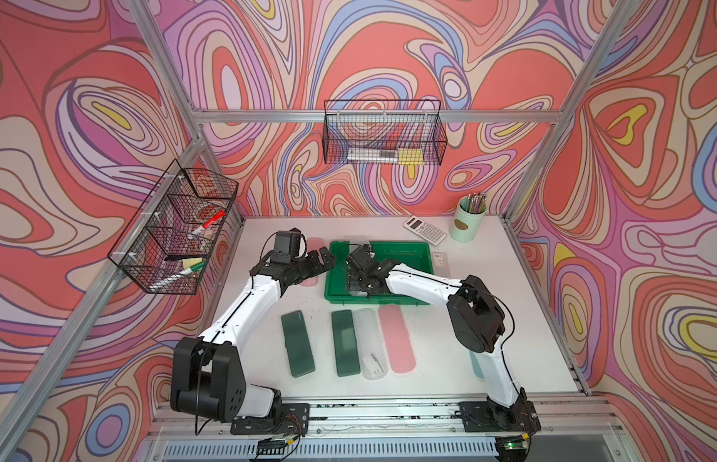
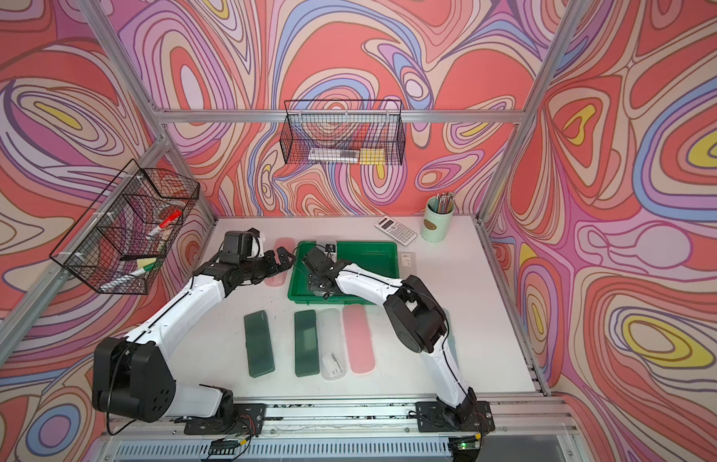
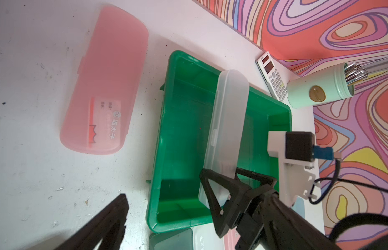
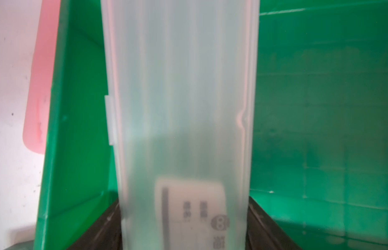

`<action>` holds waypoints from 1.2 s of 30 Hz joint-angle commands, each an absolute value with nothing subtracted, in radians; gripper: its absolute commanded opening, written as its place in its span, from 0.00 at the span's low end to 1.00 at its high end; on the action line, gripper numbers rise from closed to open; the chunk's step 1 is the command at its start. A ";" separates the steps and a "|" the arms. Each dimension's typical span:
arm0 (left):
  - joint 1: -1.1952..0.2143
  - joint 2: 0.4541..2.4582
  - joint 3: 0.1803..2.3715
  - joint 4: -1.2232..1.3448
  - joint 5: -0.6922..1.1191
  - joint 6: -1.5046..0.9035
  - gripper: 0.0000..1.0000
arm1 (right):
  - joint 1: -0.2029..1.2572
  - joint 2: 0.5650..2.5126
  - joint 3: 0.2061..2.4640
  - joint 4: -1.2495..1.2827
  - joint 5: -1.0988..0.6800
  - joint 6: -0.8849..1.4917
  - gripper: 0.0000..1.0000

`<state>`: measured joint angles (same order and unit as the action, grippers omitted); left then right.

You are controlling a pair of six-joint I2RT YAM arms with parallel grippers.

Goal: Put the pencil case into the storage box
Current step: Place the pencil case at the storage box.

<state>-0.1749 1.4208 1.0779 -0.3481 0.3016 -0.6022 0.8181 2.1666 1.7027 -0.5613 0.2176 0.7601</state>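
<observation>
The storage box (image 1: 409, 260) is a bright-green tray at the table's middle back, also in the left wrist view (image 3: 180, 138). My right gripper (image 1: 360, 285) hangs over the box's left half, shut on the near end of a translucent white pencil case (image 3: 228, 121). That case (image 4: 180, 97) stretches toward the far rim above the box floor; whether it touches the box I cannot tell. Black fingers (image 4: 102, 229) flank it on both sides. My left gripper (image 1: 328, 258) hovers just left of the box, open and holding nothing, above a pink case (image 3: 104, 82).
In front of the box lie two dark green cases (image 1: 297, 344) (image 1: 345, 343), a clear case (image 1: 369, 346) and a pink case (image 1: 397, 338). A calculator (image 1: 425, 230) and a pencil cup (image 1: 469, 220) stand at the back right. Black wire baskets (image 1: 173, 232) (image 1: 385, 132) hang on the walls.
</observation>
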 commanded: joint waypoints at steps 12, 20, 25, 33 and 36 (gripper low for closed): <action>-0.169 1.427 1.107 -0.382 0.276 -0.595 0.99 | 0.828 2.162 1.722 -0.521 0.171 0.747 0.93; -0.169 1.398 1.039 -0.383 0.279 -0.586 0.99 | 0.756 2.056 1.608 -0.407 0.076 0.724 0.92; -0.169 1.353 0.964 -0.373 0.269 -0.583 0.99 | 0.717 2.059 1.578 -0.390 0.007 0.658 0.89; -0.169 1.310 0.891 -0.380 0.237 -0.584 0.99 | 0.715 2.124 1.573 -0.320 -0.100 0.652 0.82; -0.167 1.291 0.874 -0.375 0.232 -0.590 0.99 | 0.716 2.149 1.584 -0.300 -0.122 0.665 0.80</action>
